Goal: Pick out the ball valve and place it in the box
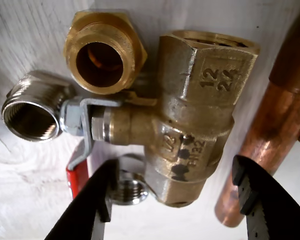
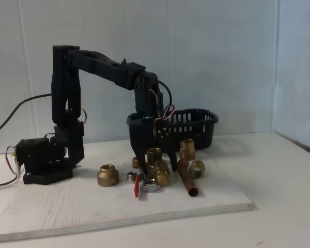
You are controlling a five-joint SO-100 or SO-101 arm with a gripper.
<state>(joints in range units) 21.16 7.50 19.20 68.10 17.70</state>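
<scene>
The fingers [image 1: 172, 192] stand wide apart on either side of the ball valve [image 1: 190, 120], not touching it. The valve lies on the white bench [image 2: 206, 206] among brass fittings, a copper pipe [image 1: 270, 135] just beside it. The black box [image 2: 196, 126] sits behind.

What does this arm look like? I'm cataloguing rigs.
A matte black plastic arm on a black base. Red and white wires loop at the wrist. The gripper has black, tapered jaws, one with a ridged edge.
</scene>
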